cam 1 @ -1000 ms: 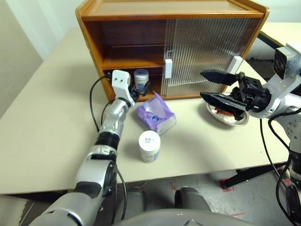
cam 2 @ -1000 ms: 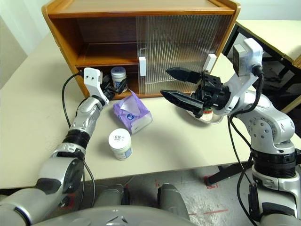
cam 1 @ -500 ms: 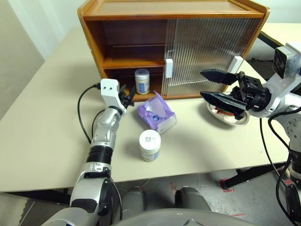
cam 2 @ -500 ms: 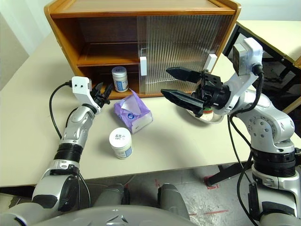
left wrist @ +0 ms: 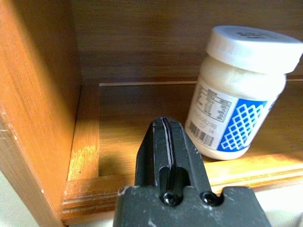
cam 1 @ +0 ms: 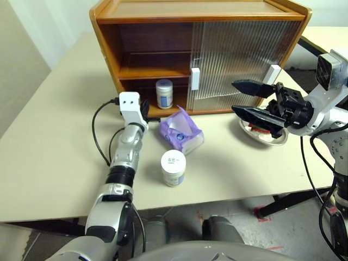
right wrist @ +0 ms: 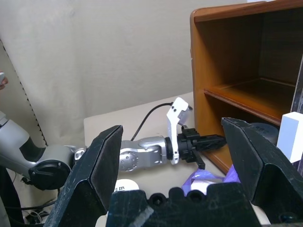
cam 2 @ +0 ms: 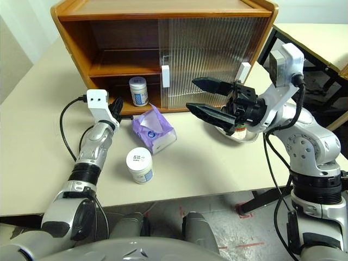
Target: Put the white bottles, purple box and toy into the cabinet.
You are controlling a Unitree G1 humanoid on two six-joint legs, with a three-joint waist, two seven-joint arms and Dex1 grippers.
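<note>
My left gripper (left wrist: 169, 142) is clenched tight with nothing between its fingers, pointing level at the open front of the cabinet (cam 1: 136, 11), just outside the lower compartment near its left wall. Right ahead of it, one white bottle (left wrist: 239, 90) stands upright on the cabinet's bottom floor, under the inner shelf and beside the edge of the ribbed sliding door (cam 1: 239, 60), apart from my fingers. My right gripper (cam 1: 243, 98) is spread wide and holds nothing; it hangs in the air above the table (cam 1: 49, 141), pointing across toward my left, in front of the closed door. Below and behind it a shallow steel dish (cam 1: 274, 140) sits on the table, with something red and white lying in it that I cannot make out clearly. Between my two arms, the purple box (cam 1: 181, 132) lies on the table just in front of the cabinet's opening, its torn flap turned up. The second white bottle (cam 1: 173, 168) stands upright nearer to me, just beside the box but not touching it. A black cable (cam 1: 98, 130) loops from my left wrist over the tabletop.
</note>
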